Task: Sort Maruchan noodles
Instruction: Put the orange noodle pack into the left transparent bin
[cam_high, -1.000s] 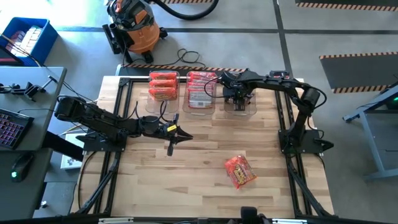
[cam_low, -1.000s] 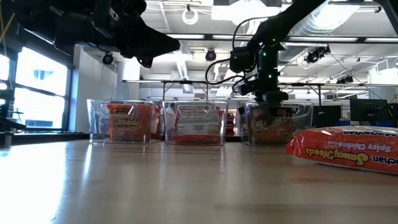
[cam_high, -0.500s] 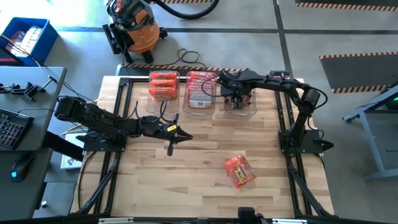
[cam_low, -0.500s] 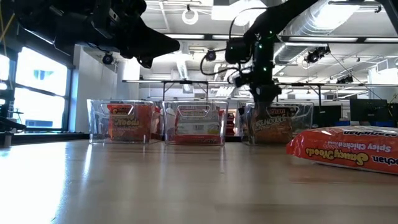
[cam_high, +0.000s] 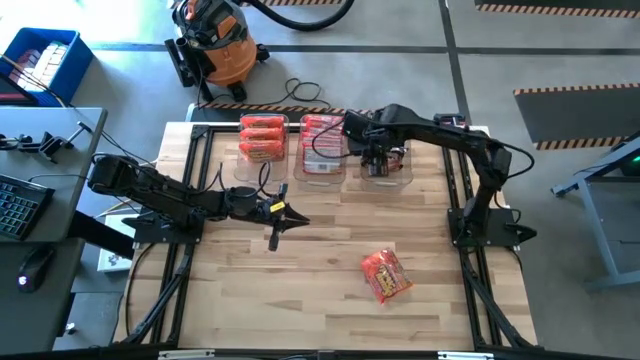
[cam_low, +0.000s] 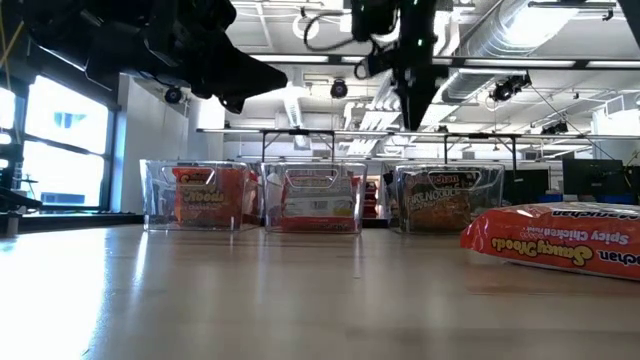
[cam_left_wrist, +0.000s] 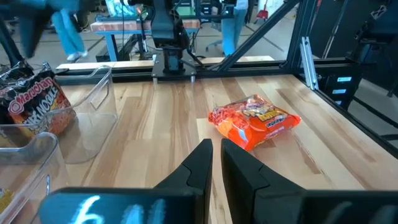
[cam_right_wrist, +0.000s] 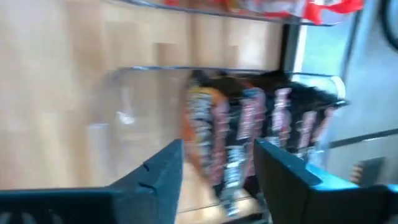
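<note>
Wood table (cam_high: 240, 290), three clear bins along the far edge. Sort looks nearly done: left bin (cam_high: 262, 139) holds orange-red packets, middle bin (cam_high: 322, 145) red-and-white ones, right bin (cam_high: 386, 165) dark packets (cam_right_wrist: 249, 134) standing on edge. One orange-red packet (cam_high: 385, 275) left loose on the table near the front. Right gripper (cam_high: 372, 150) hovers above the right bin, fingers apart, empty. Left gripper (cam_left_wrist: 215, 163) waits mid-table, fingers together, holding nothing
</note>
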